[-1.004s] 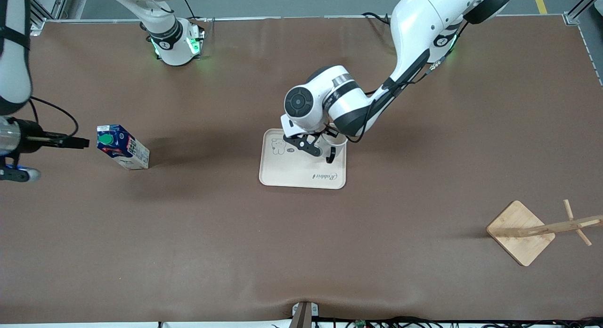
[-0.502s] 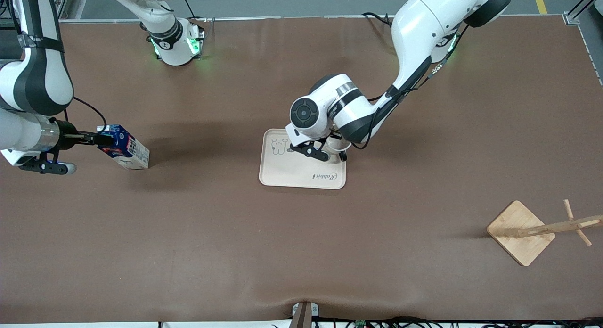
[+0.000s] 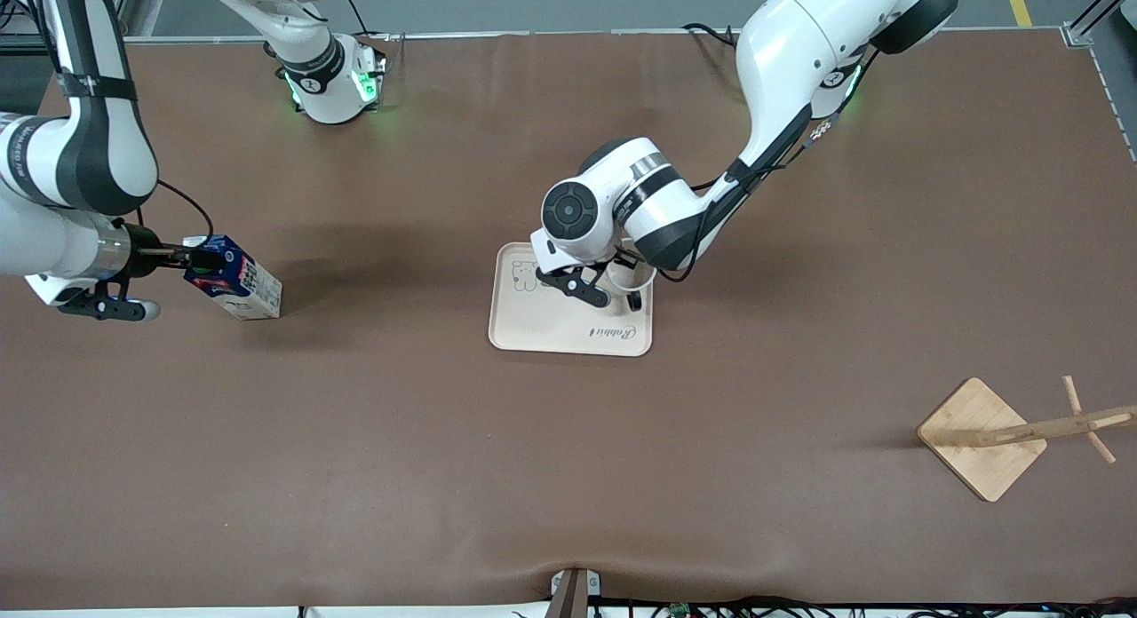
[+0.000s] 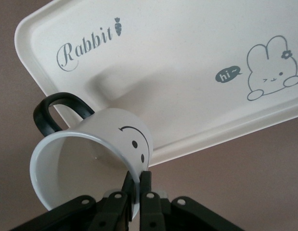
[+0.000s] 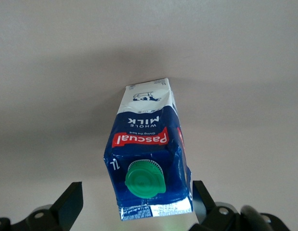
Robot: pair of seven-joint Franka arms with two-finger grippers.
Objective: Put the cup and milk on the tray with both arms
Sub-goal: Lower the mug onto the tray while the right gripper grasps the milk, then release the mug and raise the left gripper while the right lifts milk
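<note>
Gripping cup rim over tray: left tool | right tool wide, straddling milk

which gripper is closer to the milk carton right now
The right gripper: it is open around the top of the milk, a finger on each side. The left gripper is over the tray, shut on the cup.

- You see a big brown table.
- The tray lies flat near its middle.
- The milk stands on it toward the right arm's end.
- A wooden stand sits toward the left arm's end, nearer the front camera than the tray.
- Two arm bases stand along its top edge.
</note>
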